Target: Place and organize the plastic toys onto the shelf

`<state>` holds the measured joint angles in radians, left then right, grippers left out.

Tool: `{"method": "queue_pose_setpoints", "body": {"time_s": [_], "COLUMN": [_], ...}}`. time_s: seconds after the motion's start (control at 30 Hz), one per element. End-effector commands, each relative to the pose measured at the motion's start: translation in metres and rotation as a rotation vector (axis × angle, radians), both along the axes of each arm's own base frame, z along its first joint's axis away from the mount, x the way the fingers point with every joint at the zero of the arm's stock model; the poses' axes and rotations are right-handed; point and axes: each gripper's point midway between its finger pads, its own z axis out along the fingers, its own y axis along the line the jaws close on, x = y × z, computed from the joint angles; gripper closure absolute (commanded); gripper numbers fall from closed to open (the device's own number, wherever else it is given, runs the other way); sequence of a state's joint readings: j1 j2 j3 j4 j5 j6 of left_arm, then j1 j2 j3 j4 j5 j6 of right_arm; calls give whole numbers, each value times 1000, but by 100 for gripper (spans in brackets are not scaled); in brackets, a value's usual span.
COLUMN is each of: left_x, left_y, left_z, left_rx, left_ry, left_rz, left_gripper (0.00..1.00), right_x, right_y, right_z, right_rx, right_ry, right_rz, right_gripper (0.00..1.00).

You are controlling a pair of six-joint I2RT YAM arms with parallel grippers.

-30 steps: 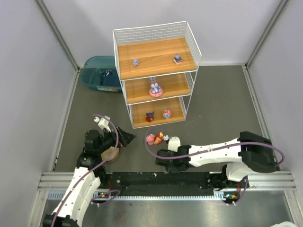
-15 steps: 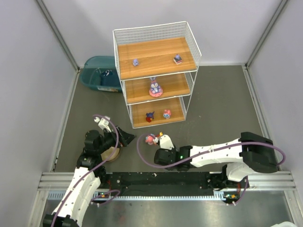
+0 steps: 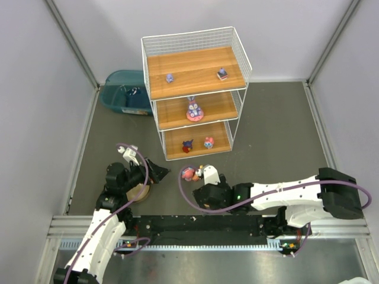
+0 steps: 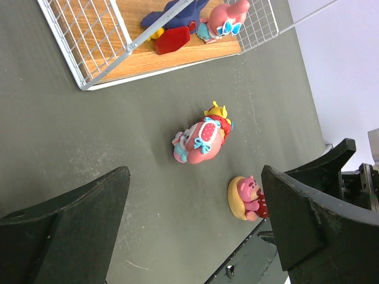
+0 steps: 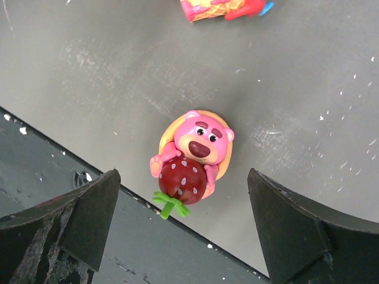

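**Right gripper spread above a pink bear at the table's near edge**

The right gripper (image 5: pixel 182 183) points down with its fingers (image 5: pixel 77 219) set wide apart, holding nothing. A pink bear (image 5: pixel 192 155) clutching a strawberry lies on its back between them, touching neither. Its green stalk ends at the dark strip (image 5: pixel 41 165) that borders the table (image 5: pixel 118 71). Just beyond the bear lies a pink and red toy (image 4: pixel 201 137) with a yellow top. The left gripper (image 4: pixel 195 177), likewise spread and empty, hangs beside a tan bowl (image 3: pixel 140 192) and faces both toys. The table is matt dark grey, scuffed and speckled white, and enclosed by pale walls (image 3: pixel 35 89). Farther back stands the shelf (image 3: pixel 195 74): two small figurines (image 3: pixel 169 77) on the top board, a bunny (image 3: pixel 193 109) on the middle one, two more toys (image 3: pixel 208 142) on the lowest. A teal bin (image 3: pixel 121 94) sits just left of the shelf, near the wall
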<state>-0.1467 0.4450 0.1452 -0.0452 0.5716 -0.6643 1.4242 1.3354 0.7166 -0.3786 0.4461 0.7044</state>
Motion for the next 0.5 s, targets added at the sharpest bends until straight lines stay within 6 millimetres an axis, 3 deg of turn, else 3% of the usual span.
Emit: {"method": "queue_pose_setpoints", "body": {"time_s": [0.0,0.27,0.47], "left_x": [-7,-7,-7], "left_y": [0,0,0], "left_z": [-17,-18,-17], "left_rx": [4,8,9], "left_ry": [62,64,62], "left_rz": [-4,-7,-9], "left_gripper": [1,1,1], "right_x": [11,10,9], "right_y": [14,9,3], "right_z": [15,1,-11], "right_rx": [103,88,43], "right_ry": [-21,-109,-140], "right_rz": [-175,-441,-496], "right_gripper": [11,12,19]}}
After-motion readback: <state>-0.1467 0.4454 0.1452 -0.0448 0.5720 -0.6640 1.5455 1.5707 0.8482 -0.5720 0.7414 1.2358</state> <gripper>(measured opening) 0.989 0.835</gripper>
